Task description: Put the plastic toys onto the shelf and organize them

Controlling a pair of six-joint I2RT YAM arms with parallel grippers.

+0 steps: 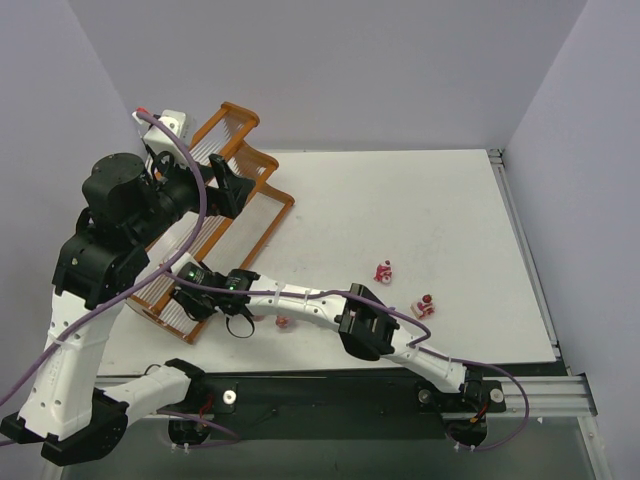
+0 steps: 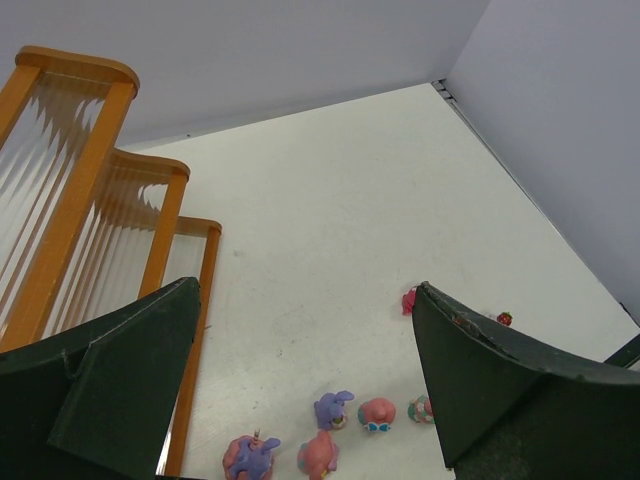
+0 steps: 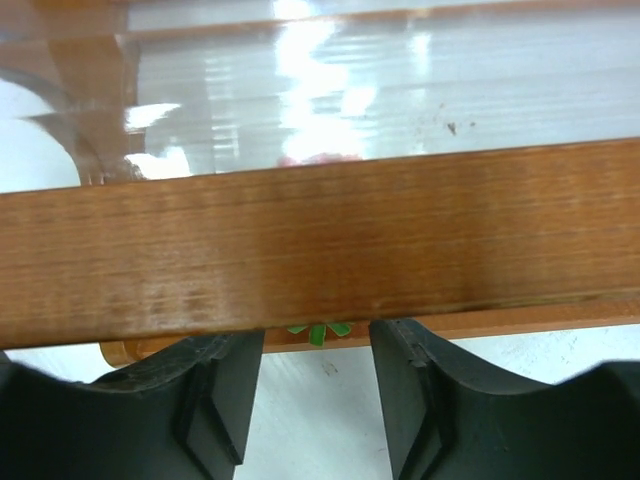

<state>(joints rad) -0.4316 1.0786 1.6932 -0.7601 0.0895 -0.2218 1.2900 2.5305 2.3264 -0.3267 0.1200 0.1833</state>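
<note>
Three stepped tiers of clear ribbed sheet make up the orange-framed shelf (image 1: 240,110), which stands at the left of the white table (image 1: 430,200). The left gripper (image 2: 305,290) hovers above it, jaws spread wide and empty. The right gripper (image 3: 318,345) sits close against the shelf's wooden rail. Its fingers are partly parted around a green scrap (image 3: 318,330), but the tips are hidden, so I cannot tell whether it grips anything. Several plastic toys (image 2: 376,412) lie loose on the table. A pink shape (image 3: 320,158) shows through the clear sheet. If the right fingers catch the rail they would likely shove the shelf, and a tiny toy released askew could slip between rods.
</note>
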